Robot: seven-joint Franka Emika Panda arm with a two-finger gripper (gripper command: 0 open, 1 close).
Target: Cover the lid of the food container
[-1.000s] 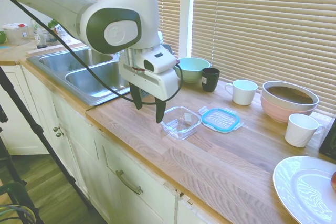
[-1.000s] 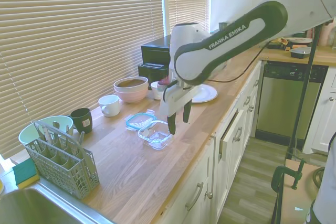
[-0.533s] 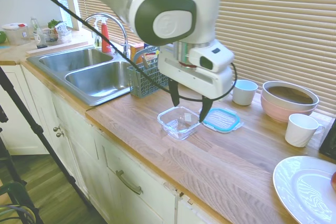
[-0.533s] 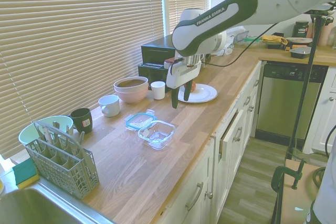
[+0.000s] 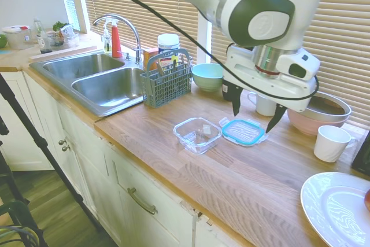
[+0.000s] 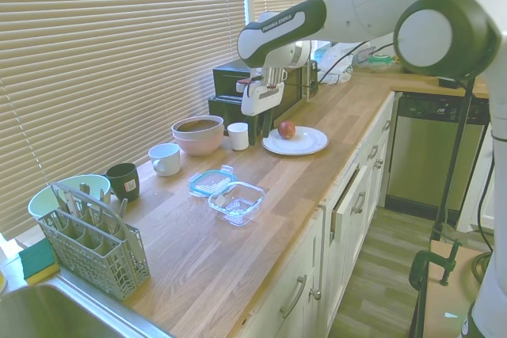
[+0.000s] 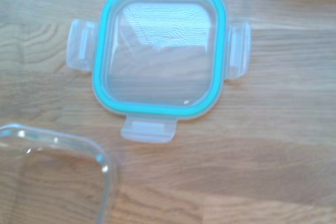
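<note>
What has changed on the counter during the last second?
The gripper moved from above the food container to above the lid, fingers open and empty. It took hold of nothing. The lid and container lie where they were, side by side on the counter.

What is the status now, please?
Gripper open, empty, above the lid. Lid flat on the counter, beside the container, not on it. Nothing in the way.

- lid (image 7: 159,56): clear, teal-blue rim (tabs clear too)
- food container (image 5: 198,135): clear
- countertop (image 5: 243,172): striped brown wood
- bowl (image 5: 207,76): mint green
- mug (image 6: 123,180): black
</note>
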